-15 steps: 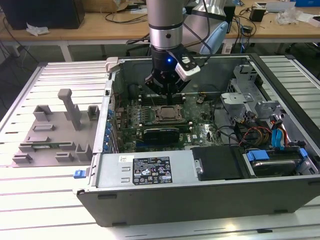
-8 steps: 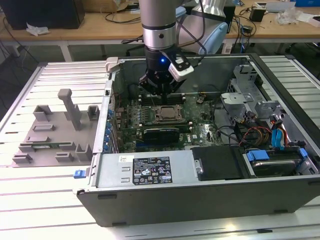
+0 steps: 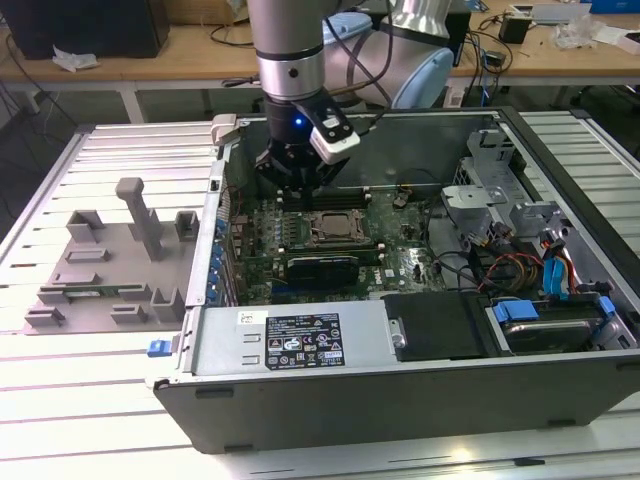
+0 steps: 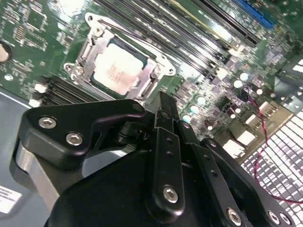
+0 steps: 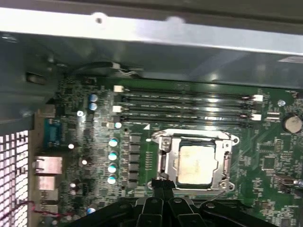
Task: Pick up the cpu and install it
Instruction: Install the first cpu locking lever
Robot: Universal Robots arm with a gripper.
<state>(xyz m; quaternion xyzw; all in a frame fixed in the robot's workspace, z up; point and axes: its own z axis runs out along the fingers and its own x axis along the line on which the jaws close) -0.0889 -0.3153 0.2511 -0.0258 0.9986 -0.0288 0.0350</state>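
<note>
Gripper [image 5: 163, 185] near cpu [image 5: 196, 164] in socket [image 5: 164, 160]

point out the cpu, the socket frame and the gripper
cpu [image 5: 195, 163]: first wrist view, middle of its metal top
socket frame [image 5: 164, 158]: first wrist view, a side bar
gripper [image 5: 163, 183]: first wrist view, between its fingertips

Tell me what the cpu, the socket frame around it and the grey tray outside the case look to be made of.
The cpu: metal top plate, pale silver with a soft, dull glare. The socket frame: bright bare metal, probably steel, with sharp highlights along its stamped edges. The grey tray: matte, uniform grey with blocky posts, likely plastic, though the look leaves that open.
</note>
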